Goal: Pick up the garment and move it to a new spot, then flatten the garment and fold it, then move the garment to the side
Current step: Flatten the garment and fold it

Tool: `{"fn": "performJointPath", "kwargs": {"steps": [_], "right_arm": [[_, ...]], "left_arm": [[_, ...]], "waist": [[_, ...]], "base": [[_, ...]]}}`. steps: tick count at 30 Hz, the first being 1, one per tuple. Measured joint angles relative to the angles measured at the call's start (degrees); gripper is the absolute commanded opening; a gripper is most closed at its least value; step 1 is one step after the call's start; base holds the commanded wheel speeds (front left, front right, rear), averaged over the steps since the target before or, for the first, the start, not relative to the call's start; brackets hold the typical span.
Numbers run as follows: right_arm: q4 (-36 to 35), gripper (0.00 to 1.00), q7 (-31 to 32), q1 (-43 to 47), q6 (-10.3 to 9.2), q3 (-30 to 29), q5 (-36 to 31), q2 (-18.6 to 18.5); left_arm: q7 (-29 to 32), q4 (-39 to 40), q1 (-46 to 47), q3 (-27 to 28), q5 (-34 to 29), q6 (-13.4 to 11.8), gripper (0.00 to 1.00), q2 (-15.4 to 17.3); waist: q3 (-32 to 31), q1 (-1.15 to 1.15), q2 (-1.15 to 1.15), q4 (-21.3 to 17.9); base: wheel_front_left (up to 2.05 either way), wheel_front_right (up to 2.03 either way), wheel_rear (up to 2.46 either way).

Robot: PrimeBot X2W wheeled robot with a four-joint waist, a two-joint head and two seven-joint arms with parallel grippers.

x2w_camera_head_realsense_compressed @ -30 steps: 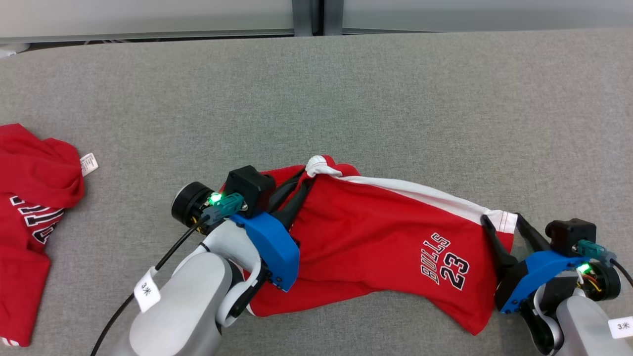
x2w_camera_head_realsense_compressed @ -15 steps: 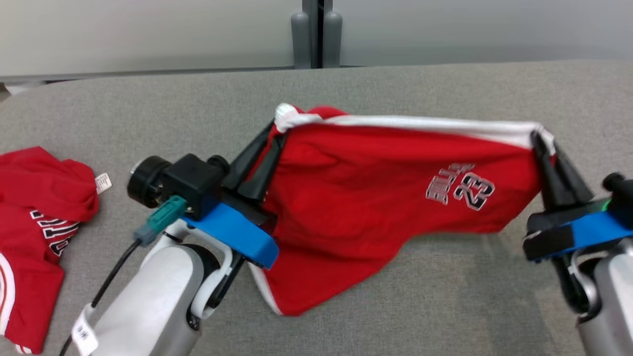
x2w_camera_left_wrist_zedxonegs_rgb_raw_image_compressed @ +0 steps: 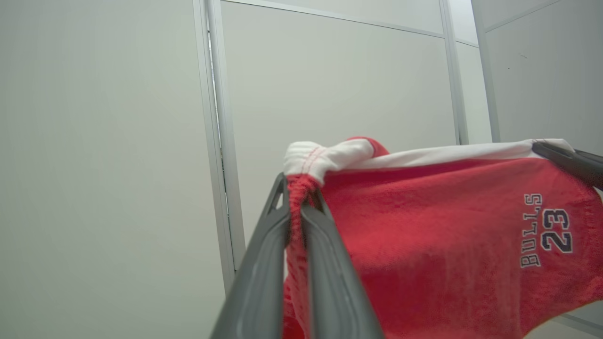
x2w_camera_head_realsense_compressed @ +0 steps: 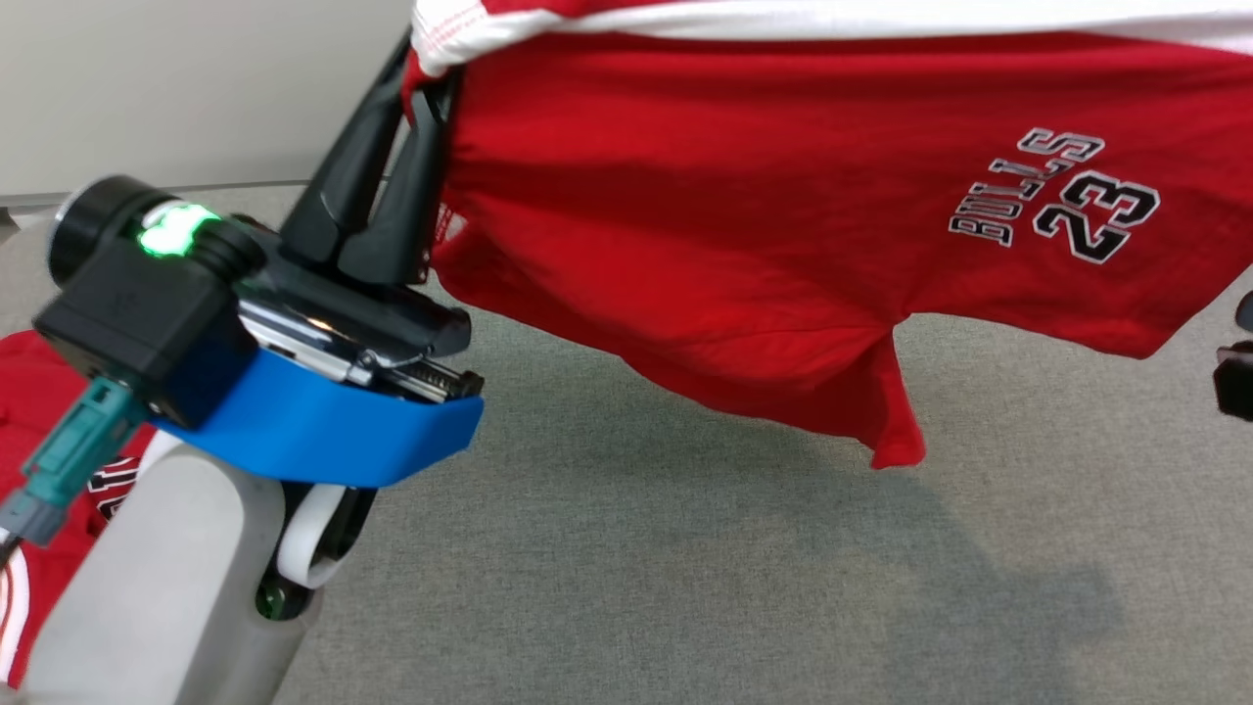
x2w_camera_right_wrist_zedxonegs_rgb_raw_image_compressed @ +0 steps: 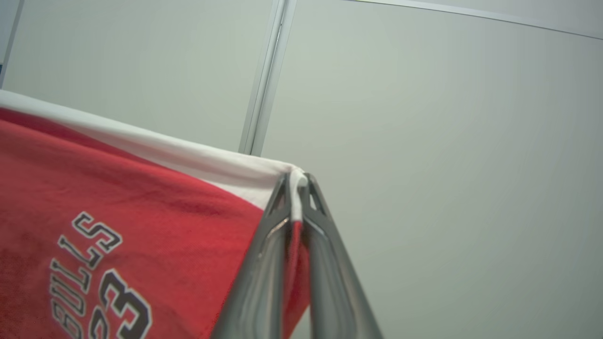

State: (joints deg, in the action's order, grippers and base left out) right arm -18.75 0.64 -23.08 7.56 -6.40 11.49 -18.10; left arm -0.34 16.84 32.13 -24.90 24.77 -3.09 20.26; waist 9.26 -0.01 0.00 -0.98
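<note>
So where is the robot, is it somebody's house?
Probably not; it looks like a test lab or office. Pale partition panels stand behind a grey cloth-covered table, with red Bulls shorts held up and another red garment lying there.

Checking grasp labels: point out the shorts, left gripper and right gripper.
shorts (x2w_camera_head_realsense_compressed: 724,196), head view, middle of the red panel.
left gripper (x2w_camera_left_wrist_zedxonegs_rgb_raw_image_compressed: 297,193), left wrist view, between the fingertips, at the bunched corner.
right gripper (x2w_camera_right_wrist_zedxonegs_rgb_raw_image_compressed: 297,183), right wrist view, between the fingertips, at the white band's end.
</note>
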Motion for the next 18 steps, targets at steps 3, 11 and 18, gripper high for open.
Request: {"fn": "performJointPath", "kwargs": {"steps": [3,11,18], "right_arm": [[-0.3,0.00,1.6,-2.2,0.00,-0.3,0.6,-0.5],[10.3,0.00,2.2,-15.4,-0.01,5.3,4.0,-2.7],[29.9,0.00,-3.0,-33.9,0.01,11.4,5.3,-0.6]], "left_arm": [[0.8,0.0,1.7,0.6,0.7,-0.1,0.00,0.1],[-1.0,-15.6,12.1,2.2,6.6,4.1,0.00,-4.0],[-10.0,-40.8,26.9,4.5,9.1,8.1,0.00,-9.3]], "waist": [[0.9,0.00,0.00,-0.1],[6.2,0.01,0.00,-1.2],[11.2,0.03,0.01,-2.1]], "base": [[0.00,0.00,0.00],[0.00,0.00,0.00],[0.00,0.00,0.00]]}}
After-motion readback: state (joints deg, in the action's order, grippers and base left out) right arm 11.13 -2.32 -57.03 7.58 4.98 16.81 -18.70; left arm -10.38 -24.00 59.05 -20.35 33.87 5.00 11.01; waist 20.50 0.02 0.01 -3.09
